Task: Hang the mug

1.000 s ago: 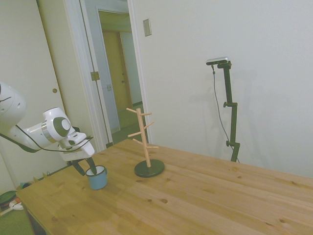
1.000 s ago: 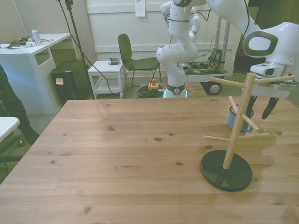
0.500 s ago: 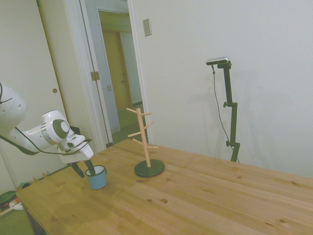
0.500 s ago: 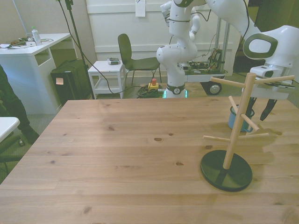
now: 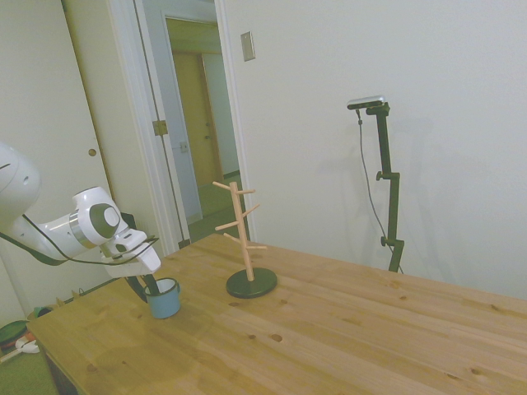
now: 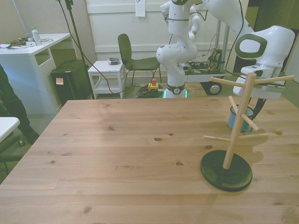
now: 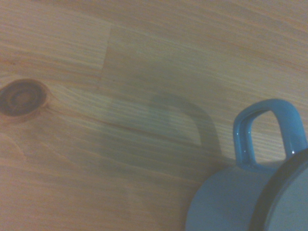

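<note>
Since half a second ago the gripper (image 5: 146, 285) has come lower over the mug (image 5: 163, 299), and in the front view the white wrist housing now sits closer to the front view's left, right above the mug (image 6: 241, 118) instead of off to its side. From the side view I see one dark finger (image 5: 152, 284) reaching down inside the mug's white interior and the other dropping just outside the wall on the arm's side, so the jaws straddle the rim. I cannot tell whether they have actually pinched the wall or are only parted around it; the fingertips are too small and dark to judge.

My mug stands upright on the table (image 5: 329, 329), near the corner closest to the arm in the side view, with its base flat on the wood. It is not on the rack (image 5: 244, 239). That wooden rack with its dark round base stands just beside the mug, further along the table, and its pegs are bare. In the front view the rack (image 6: 236, 130) stands in front of the mug and hides part of it.

From the wrist view I get the mug's blue loop handle (image 7: 269, 132) close up, the dark rim at the corner, and the handle's shadow falling on the table (image 7: 120, 86) next to a dark knot (image 7: 21, 96) in the wood
</note>
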You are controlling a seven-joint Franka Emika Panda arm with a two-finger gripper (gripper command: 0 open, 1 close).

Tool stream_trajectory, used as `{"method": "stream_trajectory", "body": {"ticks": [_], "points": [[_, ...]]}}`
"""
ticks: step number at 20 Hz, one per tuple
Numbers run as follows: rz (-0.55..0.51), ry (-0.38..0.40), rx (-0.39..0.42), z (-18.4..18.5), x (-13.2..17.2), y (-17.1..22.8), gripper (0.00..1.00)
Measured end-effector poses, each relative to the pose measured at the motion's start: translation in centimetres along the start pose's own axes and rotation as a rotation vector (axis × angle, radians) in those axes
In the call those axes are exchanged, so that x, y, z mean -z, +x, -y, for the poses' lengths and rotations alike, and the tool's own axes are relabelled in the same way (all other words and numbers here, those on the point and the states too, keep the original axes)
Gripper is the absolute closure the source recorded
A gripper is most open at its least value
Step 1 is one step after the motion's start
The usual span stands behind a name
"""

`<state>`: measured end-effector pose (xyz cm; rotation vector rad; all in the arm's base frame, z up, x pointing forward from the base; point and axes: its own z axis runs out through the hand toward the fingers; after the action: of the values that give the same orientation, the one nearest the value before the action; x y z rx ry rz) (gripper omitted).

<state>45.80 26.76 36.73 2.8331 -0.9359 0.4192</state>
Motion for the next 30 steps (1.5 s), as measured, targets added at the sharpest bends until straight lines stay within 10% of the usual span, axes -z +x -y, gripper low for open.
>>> {"method": "stream_trajectory", "body": {"ticks": [15,30], "points": [[-0.011,0.008,-0.03,-2.4,0.5,2.1,1.0],[-0.075,0.06,0.036,-3.4,17.6,9.0,1.0]]}}
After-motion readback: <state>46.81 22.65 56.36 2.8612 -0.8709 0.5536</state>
